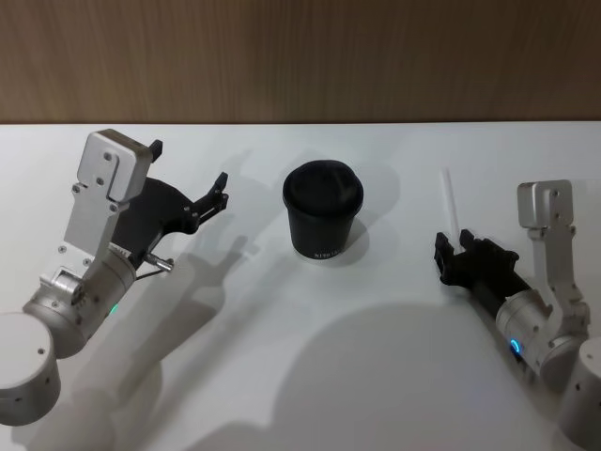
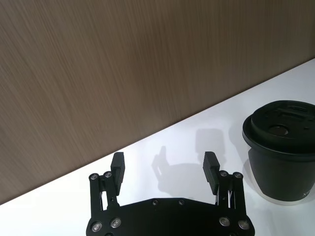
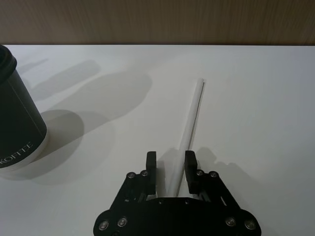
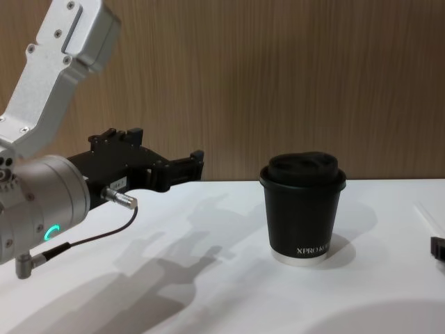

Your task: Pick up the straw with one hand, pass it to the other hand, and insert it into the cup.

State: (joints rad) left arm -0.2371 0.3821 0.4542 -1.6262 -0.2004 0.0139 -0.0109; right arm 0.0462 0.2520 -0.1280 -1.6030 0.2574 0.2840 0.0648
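The straw lies flat on the white table, on my right side, well apart from the cup. Its far end points toward the wood-grain wall. Its near end runs in between the two fingers of my right gripper.

Right gripper: positioned low at the table, fingers set narrowly apart, one on each side of the straw. The straw lies close against one finger and a gap shows on the other side, so I straddle the straw and do not pinch it. Whether that closer finger actually touches the straw cannot be determined.

Hidden or cut off:
- In the right wrist view, the straw's near tip passes under my right gripper's body.
- In that same view, the cup is cut by the frame edge and its lettering reads in part.
- In the chest view, my right gripper is a black corner at the right edge, and the straw is a faint pale line beside it, hard to make out.

The cup stands upright near the table's middle, lid on. My left gripper hangs above the table to the cup's left, fingers spread wide, holding nothing.

Count: one straw, one cup, two grippers, two fingers on each
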